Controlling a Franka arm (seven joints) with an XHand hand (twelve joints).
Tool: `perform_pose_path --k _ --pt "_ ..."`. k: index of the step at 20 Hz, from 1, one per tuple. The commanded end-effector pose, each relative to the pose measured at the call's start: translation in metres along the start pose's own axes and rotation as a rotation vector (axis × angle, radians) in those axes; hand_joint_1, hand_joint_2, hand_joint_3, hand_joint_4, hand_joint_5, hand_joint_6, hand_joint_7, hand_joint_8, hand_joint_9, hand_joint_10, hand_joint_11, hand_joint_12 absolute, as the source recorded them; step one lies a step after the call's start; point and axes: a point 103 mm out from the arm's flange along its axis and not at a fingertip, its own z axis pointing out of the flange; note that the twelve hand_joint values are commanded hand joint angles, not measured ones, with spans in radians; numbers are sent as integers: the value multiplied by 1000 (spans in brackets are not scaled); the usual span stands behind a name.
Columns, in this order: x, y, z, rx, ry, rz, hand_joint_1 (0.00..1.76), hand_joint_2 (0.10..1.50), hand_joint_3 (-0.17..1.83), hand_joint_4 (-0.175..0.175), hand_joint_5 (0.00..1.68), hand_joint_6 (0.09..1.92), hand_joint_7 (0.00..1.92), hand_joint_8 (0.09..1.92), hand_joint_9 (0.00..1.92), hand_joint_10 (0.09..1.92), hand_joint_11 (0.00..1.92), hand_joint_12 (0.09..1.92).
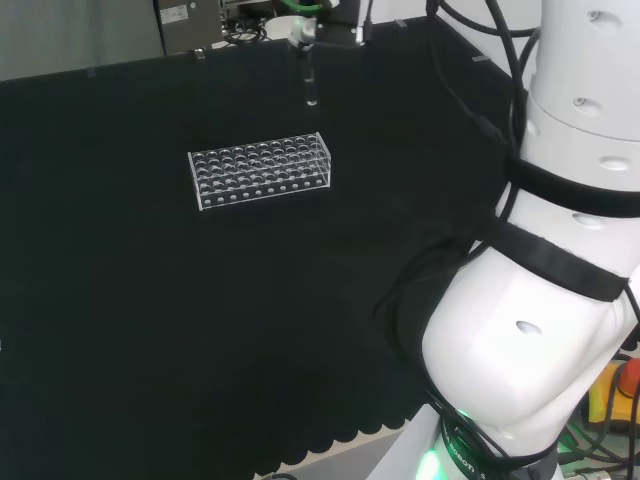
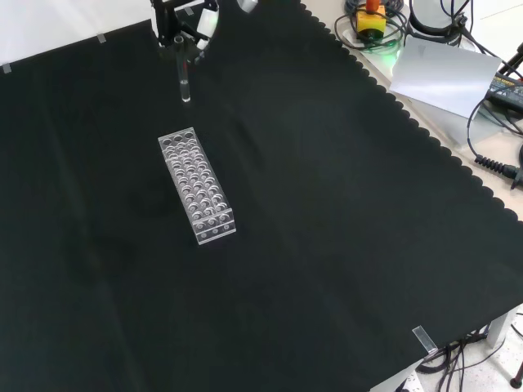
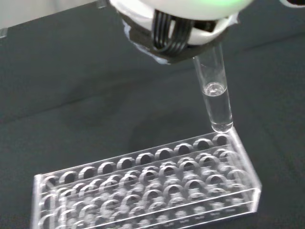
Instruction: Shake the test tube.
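Clear liquid is sitting in the lower part of the tube [image 3: 217, 93], which the hand [image 1: 303, 28] is holding by its upper end above the desk [image 2: 327, 212]. In the head view the tube is hanging beyond the right-hand part of the rack's far long side; in the front view it is hanging just past the rack's far end, near the cloth's far edge. Its rounded bottom is clear of the rack and touching nothing.

To shake well, I judge the motion should be short, quick swings from the wrist, keeping the tube close to upright so the liquid swirls without climbing to the open mouth. Staying lifted above the rack matters too, since a low swing could knock the tube's tip against the rack's rim.

Fingers are clasping the tube's top, though the wrist view is showing mostly a blurred white and black part of the hand above the glass, so the exact pinch is hard to read. The hand is reaching in at the desk's far side, pointing downward, with the tube tilting slightly in the wrist view.
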Motion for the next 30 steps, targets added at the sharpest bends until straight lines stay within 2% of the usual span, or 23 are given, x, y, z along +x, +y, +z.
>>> perform_pose_path --k 1,4,9,12,15,19,30 --pt "77 -8 12 32 52 -153 1324 820 330 -175 1359 87 1355 693 1620 603 1315 841" --pt "113 -16 16 48 85 -219 1324 820 331 -175 1359 87 1355 693 1620 603 1316 841" --pt "158 -27 18 68 128 -296 1324 820 331 -175 1361 87 1355 692 1620 604 1316 842" --pt "171 -31 16 72 148 -316 1324 819 332 -175 1361 87 1355 693 1620 604 1316 842" --pt "168 -31 15 70 141 -314 1325 819 332 -175 1362 87 1355 693 1620 604 1316 842" --pt "143 -25 14 62 122 -266 1325 819 332 -175 1363 87 1356 693 1620 604 1315 842" --pt "10 -4 6 23 0 -36 1325 818 333 -175 1365 87 1356 691 1619 604 1315 843"
